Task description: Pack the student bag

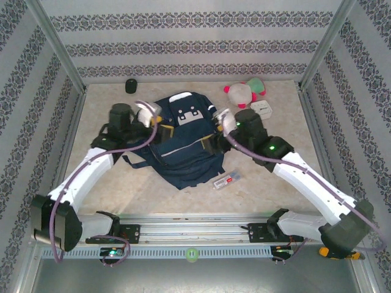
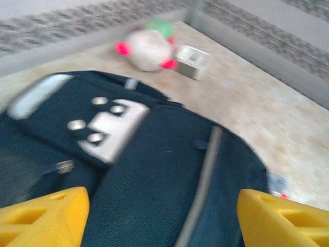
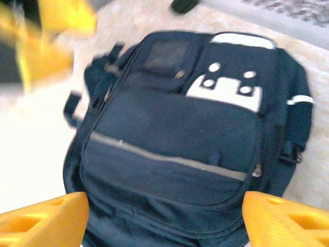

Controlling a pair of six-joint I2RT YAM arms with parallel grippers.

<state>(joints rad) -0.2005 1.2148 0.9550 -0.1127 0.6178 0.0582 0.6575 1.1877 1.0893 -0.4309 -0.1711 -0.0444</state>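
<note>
Left claw (image 2: 163, 218) spread wide, released; right claw (image 3: 164, 216) likewise released, fingers apart. Backpack (image 1: 183, 146) flat at centre of frame, between both claws, on beige marbled table (image 1: 153, 198). Striped patterned walls (image 1: 195, 49) around; plush toy (image 1: 244, 91) upper right.

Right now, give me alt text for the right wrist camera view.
A navy backpack lies flat on a pale table, its white buckle patch toward the top right. Two yellow fingers sit wide apart at the bottom corners, holding nothing.

Both arms extended forward; left gripper (image 2: 162, 212), right gripper (image 3: 164, 216) spread wide.
</note>
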